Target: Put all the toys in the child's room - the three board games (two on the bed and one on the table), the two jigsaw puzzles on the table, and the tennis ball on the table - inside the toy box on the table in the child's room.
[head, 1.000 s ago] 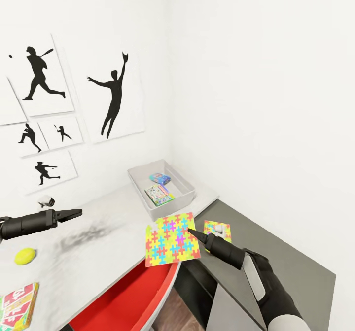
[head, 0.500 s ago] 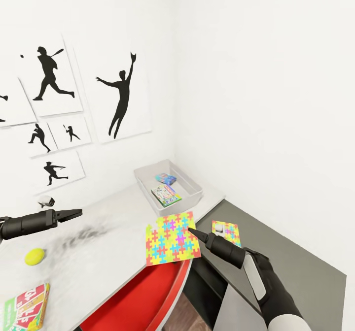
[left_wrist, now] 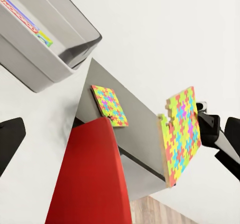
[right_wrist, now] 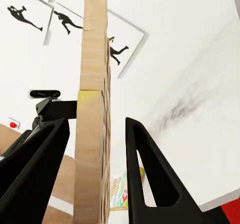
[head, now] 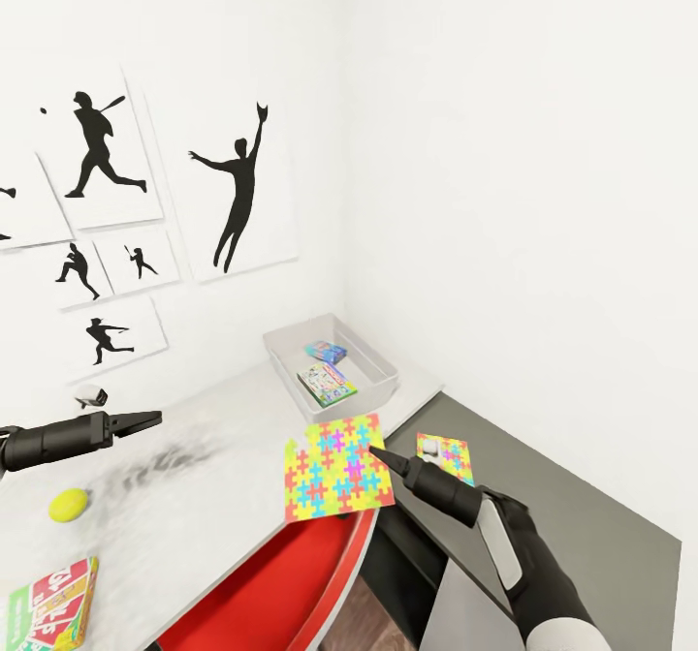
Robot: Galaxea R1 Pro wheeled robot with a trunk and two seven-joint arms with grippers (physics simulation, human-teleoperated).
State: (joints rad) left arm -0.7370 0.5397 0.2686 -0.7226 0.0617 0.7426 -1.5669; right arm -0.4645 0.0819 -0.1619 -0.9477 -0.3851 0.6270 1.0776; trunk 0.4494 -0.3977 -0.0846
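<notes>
Right now I have one puzzle (head: 337, 469) pinched by its edge in the right gripper (head: 376, 454), standing nearly upright in the air over the near edge of the table (head: 213, 477), above the red chair (head: 267, 588). The right wrist view shows the slab edge-on between the two fingers with a gap on one side, so I judge the hold to be light. The grey bin (head: 372, 354) sits farther back by the wall corner, two game boxes already inside it. To do this well, I would carry the slab forward and slightly left until it is fully over the bin's open middle, tip it flatter, lower it past the rim, then let go; releasing while upright risks it catching on the flared side and toppling out. The second puzzle (head: 444, 458) lies flat on the lower dark section to the right. The left gripper (head: 153, 419) hovers over the table's left part, fingers wide apart and empty. The ball (head: 69, 505) and the red game box (head: 53, 603) wait near left.
</notes>
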